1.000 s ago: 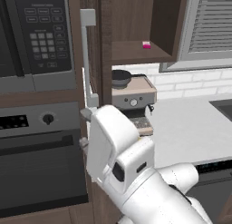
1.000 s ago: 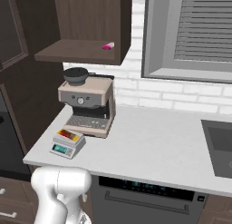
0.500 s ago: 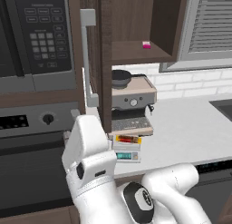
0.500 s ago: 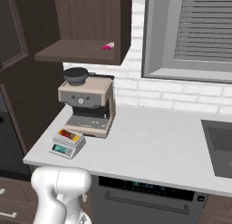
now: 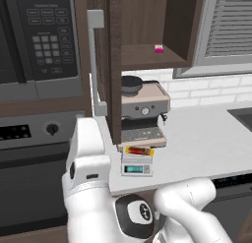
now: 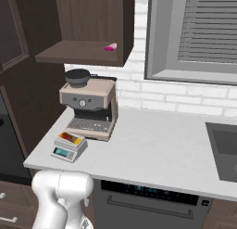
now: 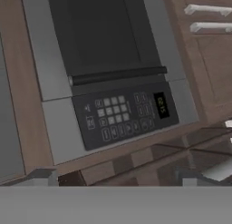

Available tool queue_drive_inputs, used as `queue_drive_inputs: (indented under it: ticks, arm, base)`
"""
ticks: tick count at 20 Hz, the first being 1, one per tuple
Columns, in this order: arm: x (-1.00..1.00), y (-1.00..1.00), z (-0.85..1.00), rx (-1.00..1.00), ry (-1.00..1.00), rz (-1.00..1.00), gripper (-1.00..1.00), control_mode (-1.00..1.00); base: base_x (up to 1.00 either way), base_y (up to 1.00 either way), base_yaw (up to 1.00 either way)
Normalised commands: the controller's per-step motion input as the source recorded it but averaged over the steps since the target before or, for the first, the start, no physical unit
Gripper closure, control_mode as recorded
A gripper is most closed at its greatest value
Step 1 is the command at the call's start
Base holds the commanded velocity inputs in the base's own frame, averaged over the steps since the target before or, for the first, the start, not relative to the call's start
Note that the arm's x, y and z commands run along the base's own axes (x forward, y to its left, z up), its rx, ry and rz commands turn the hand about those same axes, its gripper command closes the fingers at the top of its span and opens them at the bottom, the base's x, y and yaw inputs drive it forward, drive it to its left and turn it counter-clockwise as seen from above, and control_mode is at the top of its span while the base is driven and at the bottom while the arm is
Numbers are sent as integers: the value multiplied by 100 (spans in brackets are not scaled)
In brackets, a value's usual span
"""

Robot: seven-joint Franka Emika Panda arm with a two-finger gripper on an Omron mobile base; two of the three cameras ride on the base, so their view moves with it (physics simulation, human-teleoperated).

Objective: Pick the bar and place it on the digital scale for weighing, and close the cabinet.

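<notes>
The bar (image 5: 139, 151) (image 6: 70, 138), red-brown with yellow ends, lies flat on the digital scale (image 5: 137, 167) (image 6: 67, 150) on the counter, in front of the coffee machine. The cabinet (image 5: 147, 25) (image 6: 88, 19) above stands open. Its door (image 5: 114, 70) juts out toward me edge-on, with the long grey handle (image 5: 96, 65) on its left side. My gripper (image 7: 115, 180) is open with nothing between its fingertips (image 7: 43, 175), and it faces the black microwave's keypad (image 7: 122, 116). My white arm (image 5: 87, 158) rises left of the door, in front of the oven.
A brown-and-silver coffee machine (image 5: 142, 114) (image 6: 88, 105) stands behind the scale. A tiny pink block (image 5: 159, 48) (image 6: 110, 47) sits on the cabinet shelf. The microwave (image 5: 39, 35) and the oven (image 5: 29, 188) are to the left. A sink (image 6: 224, 149) lies at the counter's right end.
My arm has swung left, away from the coffee machine to the left of the open door, uncovering the scale and bar in the left base view. The gripper has stayed open.
</notes>
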Motion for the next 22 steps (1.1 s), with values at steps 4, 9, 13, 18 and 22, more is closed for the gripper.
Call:
queue_drive_inputs:
  ticks: [4,9,13,18,22]
  arm:
    - [15,0,0,0,33,-12,-100,-100]
    - [16,-4,0,0,29,-9,-100,-100]
    - [21,13,-21,-3,4,-4,-100,-100]
    - [31,3,-22,-2,1,-9,-100,-100]
    - [28,-18,-6,0,6,-9,-100,-100]
  base:
    - [0,0,0]
    - [0,0,0]
    - [0,0,0]
    - [0,0,0]
    - [0,0,0]
